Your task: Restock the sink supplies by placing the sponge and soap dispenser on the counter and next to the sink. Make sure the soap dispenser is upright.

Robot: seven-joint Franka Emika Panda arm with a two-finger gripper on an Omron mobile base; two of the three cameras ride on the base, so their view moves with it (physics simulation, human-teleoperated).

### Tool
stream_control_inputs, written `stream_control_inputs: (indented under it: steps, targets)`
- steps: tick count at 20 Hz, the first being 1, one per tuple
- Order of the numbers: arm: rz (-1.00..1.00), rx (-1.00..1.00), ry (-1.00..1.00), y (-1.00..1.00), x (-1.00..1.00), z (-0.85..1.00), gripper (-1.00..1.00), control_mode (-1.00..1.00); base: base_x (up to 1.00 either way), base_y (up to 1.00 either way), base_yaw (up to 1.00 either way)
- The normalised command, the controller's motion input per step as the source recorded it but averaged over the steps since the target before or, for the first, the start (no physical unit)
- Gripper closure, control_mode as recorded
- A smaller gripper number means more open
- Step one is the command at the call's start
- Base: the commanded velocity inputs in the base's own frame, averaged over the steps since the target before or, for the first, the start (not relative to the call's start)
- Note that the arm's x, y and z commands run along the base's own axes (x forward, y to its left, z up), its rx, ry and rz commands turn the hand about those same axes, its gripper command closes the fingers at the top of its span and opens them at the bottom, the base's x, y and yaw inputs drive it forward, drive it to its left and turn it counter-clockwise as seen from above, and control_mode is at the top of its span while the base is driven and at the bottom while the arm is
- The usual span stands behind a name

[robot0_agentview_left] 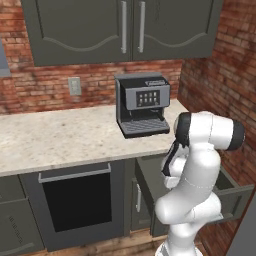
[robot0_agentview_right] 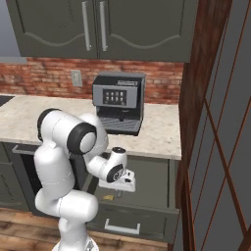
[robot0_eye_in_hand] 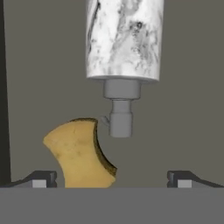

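1. The arm is bent down over an open drawer [robot0_agentview_left: 227,192] below the bench [robot0_agentview_left: 65,137], at the bench's right end near the brick side wall.
2. The gripper [robot0_eye_in_hand: 112,179] points down into the drawer. Its fingers [robot0_eye_in_hand: 41,179] are spread wide and hold nothing; they touch neither object.
3. The sponge [robot0_eye_in_hand: 81,153] lies on the drawer floor, a yellowish curved block with a darker edge. In the hand view it sits between the two fingertips, nearer the left one.
4. The soap dispenser [robot0_eye_in_hand: 124,39] lies on its side in the drawer, not upright. Its marbled white body fills the top of the hand view, and its grey pump head [robot0_eye_in_hand: 121,118] points toward the gripper.
5. The pump head ends just beside the sponge's upper edge; I cannot tell whether they touch.
6. A small yellowish patch, the sponge [robot0_agentview_right: 109,197], shows in the drawer under the hand in the right base view.
7. A coffee machine [robot0_agentview_left: 142,104] stands on the bench above the drawer, below the wall cabinets [robot0_agentview_left: 125,30].
8. An oven [robot0_agentview_left: 75,200] sits under the bench left of the drawer.
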Motion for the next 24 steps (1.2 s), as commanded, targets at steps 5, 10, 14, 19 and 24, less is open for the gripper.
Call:
stream_control_inputs:
  steps: [5, 10, 14, 19, 24]
  targets:
    - [0.00, 0.00, 0.00, 0.00, 0.20, -0.34, -1.00, -1.00, 0.00, 0.00, 0.00]
    - [0.00, 0.01, 0.00, 0.00, 0.14, -0.22, -1.00, -1.00, 0.00, 0.00, 0.00]
    - [0.00, 0.04, 0.00, 0.00, 0.21, -0.08, -1.00, -1.00, 0.00, 0.00, 0.00]
    - [0.00, 0.06, -0.01, 0.00, 0.32, -0.02, -1.00, -1.00, 0.00, 0.00, 0.00]
    - [0.00, 0.05, 0.00, 0.00, 0.22, -0.08, -1.00, -1.00, 0.00, 0.00, 0.00]
